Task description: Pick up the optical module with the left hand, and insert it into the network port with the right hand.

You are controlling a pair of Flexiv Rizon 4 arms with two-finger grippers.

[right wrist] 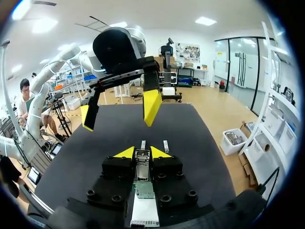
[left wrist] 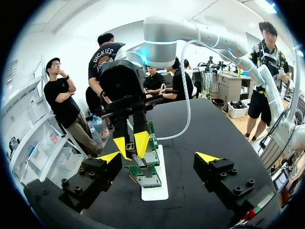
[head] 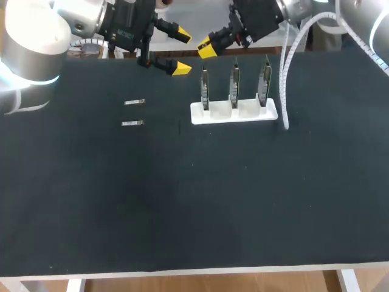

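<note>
right gripper [right wrist: 142,153], pinching a slim silver optical module [right wrist: 141,167], should meet the port on the upright green circuit board [right wrist: 144,190] squarely, while the left gripper [head: 182,52] hangs spread.

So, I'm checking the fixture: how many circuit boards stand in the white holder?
3, upright in a row in the white holder: left board, middle board, right board.

White stand [right wrist: 144,213] in plain view, clear of right pincer [right wrist: 142,152]
</note>
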